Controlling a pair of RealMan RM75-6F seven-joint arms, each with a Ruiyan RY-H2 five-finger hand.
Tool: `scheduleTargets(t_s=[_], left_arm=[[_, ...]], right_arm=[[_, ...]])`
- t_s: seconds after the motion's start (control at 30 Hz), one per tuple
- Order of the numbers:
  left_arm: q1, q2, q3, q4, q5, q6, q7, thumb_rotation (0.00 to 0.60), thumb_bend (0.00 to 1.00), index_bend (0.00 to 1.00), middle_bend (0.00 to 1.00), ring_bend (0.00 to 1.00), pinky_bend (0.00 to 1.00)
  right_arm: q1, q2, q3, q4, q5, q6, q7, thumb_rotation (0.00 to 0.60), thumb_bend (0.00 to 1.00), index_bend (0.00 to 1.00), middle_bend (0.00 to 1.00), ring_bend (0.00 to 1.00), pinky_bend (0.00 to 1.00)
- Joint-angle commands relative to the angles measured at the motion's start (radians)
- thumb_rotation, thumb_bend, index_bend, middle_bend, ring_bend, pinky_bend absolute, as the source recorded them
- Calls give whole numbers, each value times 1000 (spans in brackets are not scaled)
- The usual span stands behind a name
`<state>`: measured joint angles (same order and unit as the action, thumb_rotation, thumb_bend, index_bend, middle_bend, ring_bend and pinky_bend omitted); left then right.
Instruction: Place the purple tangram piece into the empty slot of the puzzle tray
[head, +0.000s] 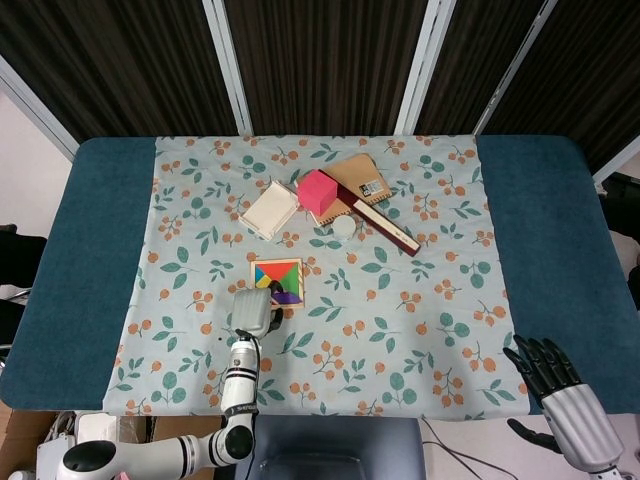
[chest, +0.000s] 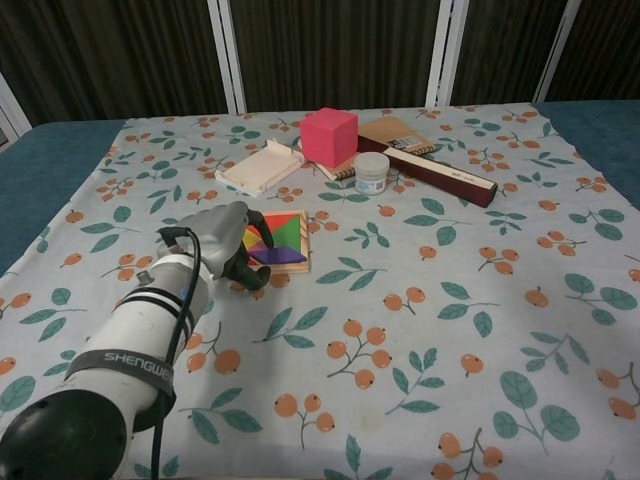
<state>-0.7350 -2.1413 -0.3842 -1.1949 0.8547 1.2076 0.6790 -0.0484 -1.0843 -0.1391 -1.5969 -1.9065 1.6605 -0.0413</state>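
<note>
The desk (head: 540, 230) is the biggest thing here, blue at both ends with a leaf-and-berry cloth (head: 400, 330) spread over the middle. The head view takes in more of those bare blue ends than the chest view.

The left robot hand (chest: 222, 240) sits at the near left edge of the tray (chest: 302, 262), fingers curled down at the rim. From the chest view nothing shows between its fingers, though I cannot tell whether they touch the tray. From the head view the same hand (head: 255, 310) covers the tray's (head: 296, 263) near left corner.

The right robot hand (head: 548, 372) appears in the head view alone, off the cloth at the near right, fingers spread and holding nothing.

At the far side lie a long dark red box (chest: 440, 175), a brown notebook (chest: 395, 130), a pink cube (chest: 329, 136) and a shallow white box (chest: 258, 167), with a small white jar (chest: 372, 172) just beside the red box. The chest view shows the jar's label side; overhead it is only a pale disc (head: 344, 227).

The purple piece (chest: 282, 256) lies flat inside the tray along its near edge, among the coloured pieces; it shows from above too (head: 288, 296).
</note>
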Motion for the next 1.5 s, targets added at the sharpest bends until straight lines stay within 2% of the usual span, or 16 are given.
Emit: scheduleTargets(t_s=[0.03, 0.27, 0.7, 0.87, 1.5], left_arm=[[5, 8, 8, -13, 4, 1, -1, 600, 392, 421, 1000, 1000, 1000], [13, 26, 24, -44, 29, 7, -15, 600, 391, 371, 1000, 1000, 1000], [22, 28, 71, -113, 86, -19, -85, 600, 389, 346, 1000, 1000, 1000], [12, 2, 69, -92, 92, -20, -83, 600, 389, 268, 1000, 1000, 1000], [4, -32, 56, -30, 73, -36, -59, 600, 389, 285, 1000, 1000, 1000]], right_arm=[[-2, -1, -1, 1, 0, 0, -2, 600, 121, 0, 0, 0, 0], [0, -4, -1, -4, 0, -9, -15, 600, 121, 0, 0, 0, 0], [1, -2, -2, -5, 2, -15, -13, 600, 121, 0, 0, 0, 0], [0, 4, -6, -5, -5, -10, -8, 600, 121, 0, 0, 0, 0], [-4, 12, -6, 2, -7, 6, 17, 600, 121, 0, 0, 0, 0]])
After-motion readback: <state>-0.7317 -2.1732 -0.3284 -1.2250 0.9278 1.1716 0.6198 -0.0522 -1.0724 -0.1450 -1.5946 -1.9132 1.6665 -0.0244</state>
